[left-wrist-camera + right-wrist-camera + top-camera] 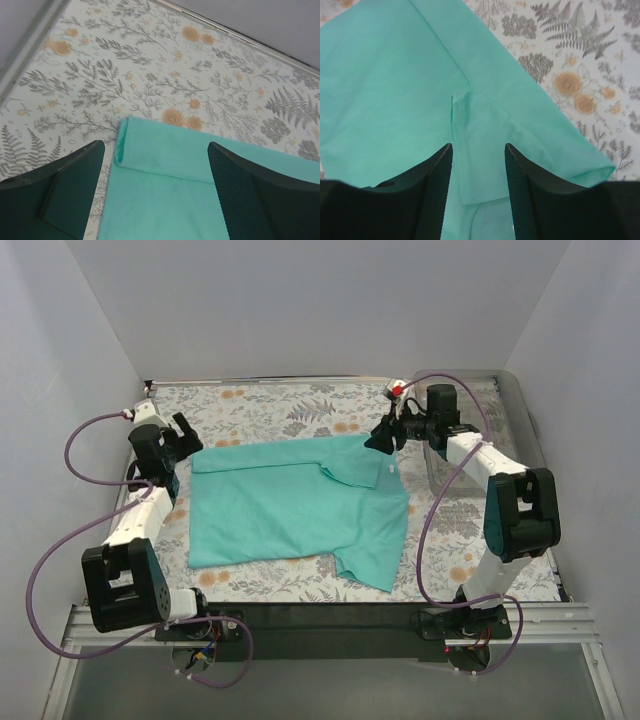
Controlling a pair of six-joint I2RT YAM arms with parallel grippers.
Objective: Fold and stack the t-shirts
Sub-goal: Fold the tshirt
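The teal-green t-shirt (295, 505) lies flat and partly folded on the floral table, a sleeve folded over at its far right. My left gripper (186, 437) hangs open above the shirt's far left corner; in the left wrist view the folded hem corner (150, 155) lies between my fingers (252, 197). My right gripper (384, 443) is open above the shirt's far right corner; the right wrist view shows the folded sleeve (480, 150) between my fingertips (520, 180), with nothing held.
The floral tablecloth (300, 410) covers the table inside white walls. A clear plastic bin (510, 430) stands at the far right behind the right arm. A dark rail (330, 618) runs along the near edge by the arm bases.
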